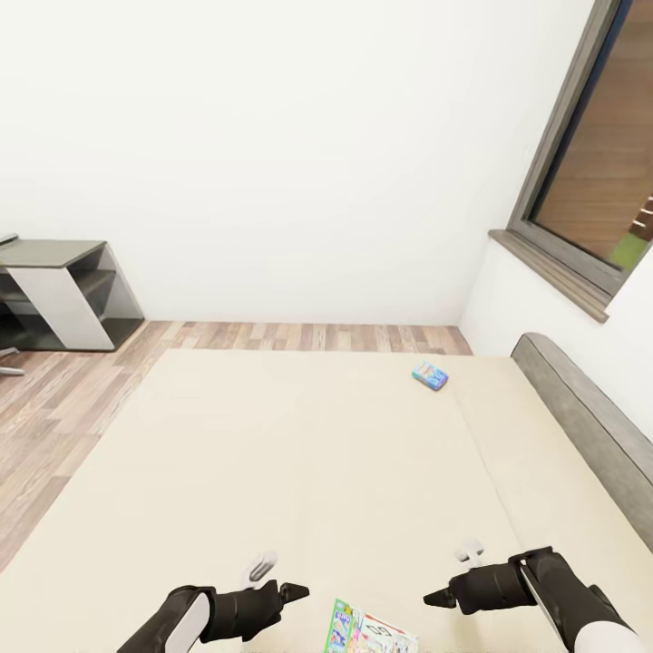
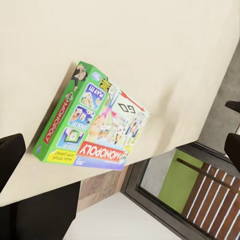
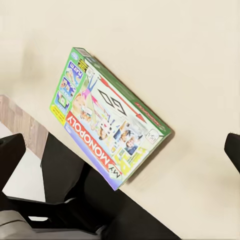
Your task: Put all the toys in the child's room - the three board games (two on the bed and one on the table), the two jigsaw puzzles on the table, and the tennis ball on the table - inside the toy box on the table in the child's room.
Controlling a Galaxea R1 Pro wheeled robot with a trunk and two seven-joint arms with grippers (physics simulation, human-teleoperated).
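Two board games are seen on the bed (image 1: 299, 453), which places the task at an early stage. A green-edged game box (image 1: 367, 632) printed "Monopoly" lies flat at the near edge of the mattress, between the two grippers; its busy cover is legible in both wrist views (image 2: 92, 122) (image 3: 107, 117). A smaller teal-blue game box (image 1: 430, 375) rests well apart from it, toward the far side of the bed and nearer the headboard (image 1: 589, 417).

The left gripper (image 1: 295, 594) and the right gripper (image 1: 435, 597) are held low over the near edge, pointed inward at each other, with the green-edged box just beside and below them. Nothing is carried by either arm. In each wrist view the dark finger tips stand at opposite borders of the frame with the green-edged box in view on the bed between them, so both sets of jaws are judged to be released and spread wide.

No contact with either box is observed. A grey desk (image 1: 54, 290) stands against the far wall across the plank floor (image 1: 54, 408); whether it is the tabletop bearing the toy box cannot be told.

As a judgement: neither bed game has been collected yet, and carrying both to the toy box remains outstanding. The status of the table's items cannot be assessed here. The green-edged box appears the likely first pickup.
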